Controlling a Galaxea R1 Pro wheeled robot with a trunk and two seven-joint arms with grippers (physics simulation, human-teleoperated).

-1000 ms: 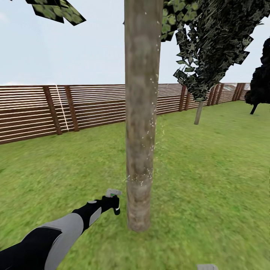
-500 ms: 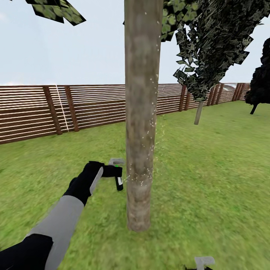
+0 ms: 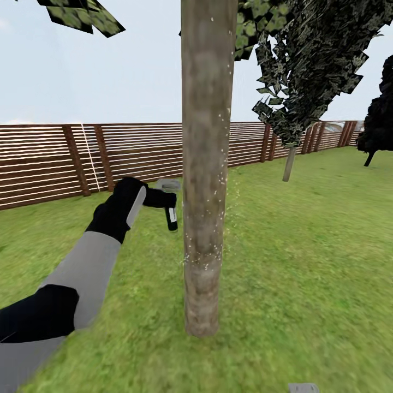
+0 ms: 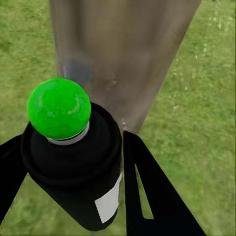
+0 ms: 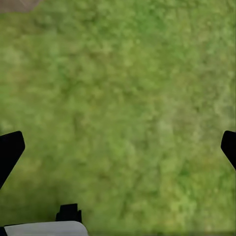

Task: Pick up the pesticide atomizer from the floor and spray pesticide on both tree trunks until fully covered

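My left gripper (image 3: 164, 201) is clamped on the pesticide atomizer (image 3: 171, 214) just beside the tree trunk (image 3: 204, 164) (white specks dot its right side), so I should sweep the nozzle steadily over bare bark.

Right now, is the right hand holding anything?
No, the right hand is spread wide open over bare grass, with nothing between its fingers.
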